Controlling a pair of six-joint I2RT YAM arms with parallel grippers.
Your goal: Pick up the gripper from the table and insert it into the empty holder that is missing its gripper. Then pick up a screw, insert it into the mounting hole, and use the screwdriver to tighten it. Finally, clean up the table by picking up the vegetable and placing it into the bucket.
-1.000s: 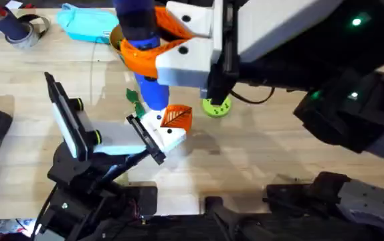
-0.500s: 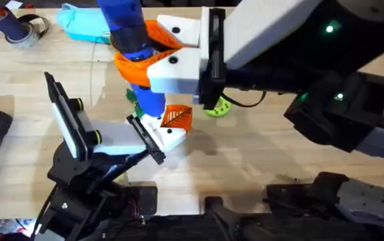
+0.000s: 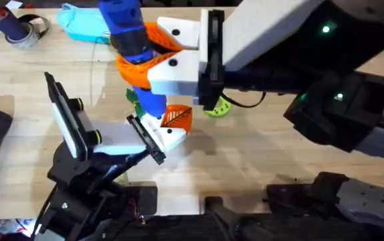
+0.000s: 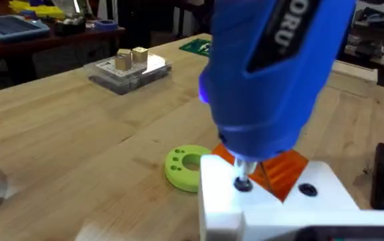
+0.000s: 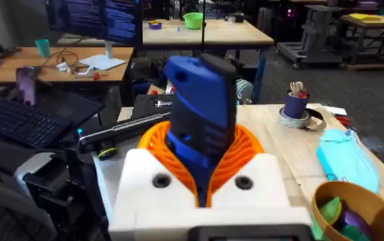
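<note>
My right gripper [image 3: 145, 59], white with orange pads, is shut on the blue screwdriver [image 3: 133, 40] and holds it upright. In the left wrist view the screwdriver [image 4: 272, 73] has its bit on a screw [image 4: 244, 185] in the white gripper piece [image 4: 272, 201] with an orange ribbed pad. That piece [image 3: 168, 127] sits at the end of my left gripper [image 3: 153, 134]. A dark-green vegetable [image 3: 133, 96] lies just behind the screwdriver, partly hidden. The yellow-rimmed bucket [image 5: 352, 207] stands behind it, with items inside.
A bright green disc with holes [image 3: 217, 107] lies right of the work spot. A light blue bag [image 3: 85, 23], a grey tape roll [image 3: 31, 32] and a cup stand at the far left. A clear box with blocks [image 4: 130, 67] sits farther off.
The right arm shifted left with the screwdriver during the first half second. Since then it has held almost still, and the left arm has not moved.
</note>
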